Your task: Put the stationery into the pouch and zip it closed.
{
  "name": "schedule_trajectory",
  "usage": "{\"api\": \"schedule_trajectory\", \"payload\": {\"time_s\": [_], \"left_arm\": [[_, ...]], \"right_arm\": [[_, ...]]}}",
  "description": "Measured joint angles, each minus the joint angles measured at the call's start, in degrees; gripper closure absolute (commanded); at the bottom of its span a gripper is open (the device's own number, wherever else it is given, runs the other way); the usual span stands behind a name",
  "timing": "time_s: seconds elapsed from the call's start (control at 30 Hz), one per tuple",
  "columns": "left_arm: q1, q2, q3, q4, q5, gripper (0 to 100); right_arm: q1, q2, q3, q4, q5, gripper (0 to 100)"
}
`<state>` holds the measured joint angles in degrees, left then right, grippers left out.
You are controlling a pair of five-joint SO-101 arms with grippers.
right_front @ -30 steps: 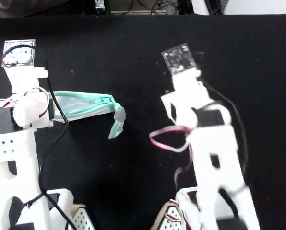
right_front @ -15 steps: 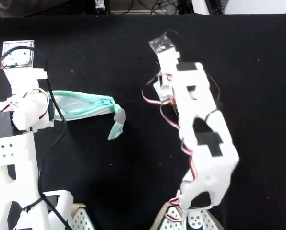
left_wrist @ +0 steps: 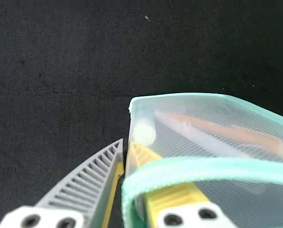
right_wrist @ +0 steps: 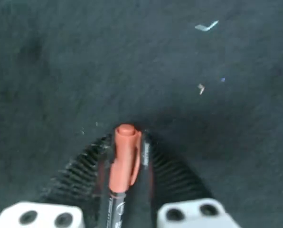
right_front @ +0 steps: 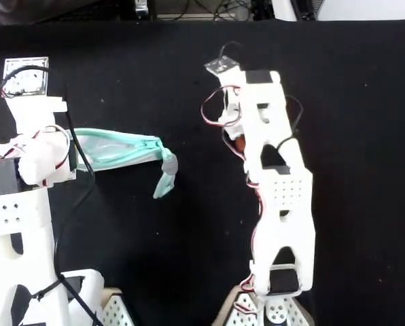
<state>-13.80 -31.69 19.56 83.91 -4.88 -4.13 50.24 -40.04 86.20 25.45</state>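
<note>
Within right end effector (right_wrist: 126, 139), orange marker (right_wrist: 123, 164)

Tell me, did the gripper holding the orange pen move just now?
Yes. The right gripper, shut on the orange pen, shifted toward the pouch's zipper end in the high view; the pouch stayed put.

Fixed overhead, the high camera looks steeply down over my black table (right_front: 365, 170). My left wrist camera peers close along its pincer (left_wrist: 126, 149) into the pouch (left_wrist: 217, 137), which the overhead view shares. My right wrist camera faces down at the table, its pincer (right_wrist: 126, 140) and pen (right_wrist: 124, 156) right before the lens.
</note>
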Motion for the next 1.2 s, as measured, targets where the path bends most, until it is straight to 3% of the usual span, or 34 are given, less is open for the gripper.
{"api": "schedule_trajectory", "payload": {"time_s": [0.3,0.5,0.7,0.93,1.2], "left_arm": [[0.0,0.0,0.0,0.0,0.0,97],[0.0,0.0,0.0,0.0,0.0,97],[0.0,0.0,0.0,0.0,0.0,97],[0.0,0.0,0.0,0.0,0.0,97],[0.0,0.0,0.0,0.0,0.0,97]], "right_arm": [[1.4,0.1,-16.4,13.5,0.0,98.6],[1.5,-4.7,-18.1,14.5,-1.7,98.6],[-2.0,-21.0,-8.2,14.5,-2.0,98.6],[-9.8,-50.8,9.4,13.5,-5.1,98.6],[-25.6,-84.8,34.5,-2.2,-8.0,98.6]]}}
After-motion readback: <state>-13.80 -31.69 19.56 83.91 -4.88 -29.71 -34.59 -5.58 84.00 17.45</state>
